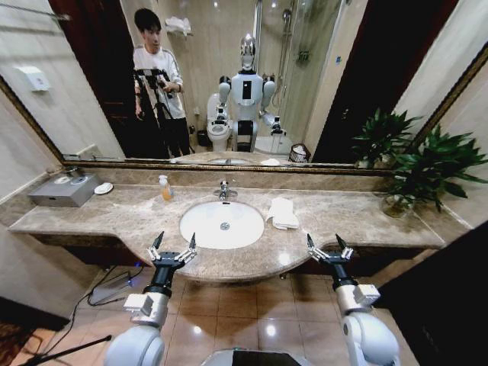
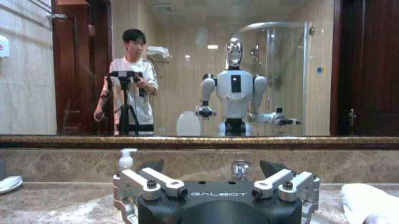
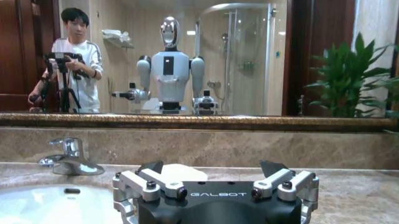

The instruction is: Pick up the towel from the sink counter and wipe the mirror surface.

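Both tools (image 1: 173, 242) (image 1: 326, 242) open; towel (image 1: 283, 213) lengthwise toward mirror (image 1: 229, 76).

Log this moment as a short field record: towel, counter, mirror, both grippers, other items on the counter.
towel: white towel, folded, lying on the counter just right of the basin, untouched
sink counter: marble top with chrome faucet behind the basin
mirror: wide wall mirror above the counter
left gripper: open, at the counter's front edge, left of the basin
right gripper: open, at the front edge, right of the towel
other items: soap bottle, potted plant, grey box
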Controlling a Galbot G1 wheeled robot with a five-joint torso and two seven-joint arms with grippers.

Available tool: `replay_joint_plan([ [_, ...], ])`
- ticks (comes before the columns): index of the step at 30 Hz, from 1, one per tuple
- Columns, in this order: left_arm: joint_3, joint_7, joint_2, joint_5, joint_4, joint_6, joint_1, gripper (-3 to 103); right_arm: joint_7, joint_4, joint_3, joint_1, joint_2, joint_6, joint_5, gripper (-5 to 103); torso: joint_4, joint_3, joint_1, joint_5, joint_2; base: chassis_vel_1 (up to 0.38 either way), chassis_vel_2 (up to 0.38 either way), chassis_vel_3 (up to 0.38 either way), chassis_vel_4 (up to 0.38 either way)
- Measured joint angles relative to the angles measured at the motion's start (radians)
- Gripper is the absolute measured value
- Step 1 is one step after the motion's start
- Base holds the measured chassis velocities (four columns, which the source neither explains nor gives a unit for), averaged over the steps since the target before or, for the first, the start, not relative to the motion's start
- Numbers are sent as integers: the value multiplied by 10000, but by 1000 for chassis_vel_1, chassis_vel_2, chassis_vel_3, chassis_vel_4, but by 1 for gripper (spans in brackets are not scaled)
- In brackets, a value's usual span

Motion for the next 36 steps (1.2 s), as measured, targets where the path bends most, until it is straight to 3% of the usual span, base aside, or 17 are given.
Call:
replay_joint_plan([
  [3, 0, 0, 0, 0, 0, 1, 1, 100, 242, -96, -236, 375, -166, -444, 59, 100, -1, -2, -8, -2, 2, 0, 0, 0, 0],
  [6, -1, 0, 0, 0, 0, 0, 3, 100, 1002, -375, -881, 1192, -588, -1368, 552, 100, 0, -3, -13, -1, 4, 20, -8, -12, 7],
  [10, 0, 0, 0, 0, 0, 1, 2, 100, 1848, -1043, -1446, 2203, -958, -1890, 890, 100, 1, -2, -12, 0, 4, 0, 0, 0, 0],
  [19, -1, 0, 0, 0, 1, 1, 1, 100, 2850, -2965, -2535, 4531, -1700, -2900, 1501, 100, 1, 0, -3, 0, 2, 0, 0, 0, 0],
  [27, -1, 0, 0, 0, 0, 0, 1, 100, 3788, -4276, -3372, 5780, -1904, -3900, 2100, 100, 0, 0, -5, -1, 2, 0, 0, 0, 0],
  [36, 0, 0, 0, 0, 0, 1, 1, 100, 4249, -5861, -4029, 6992, -1732, -4191, 2025, 100, 1, -1, -5, -1, 2, 0, 0, 0, 0],
])
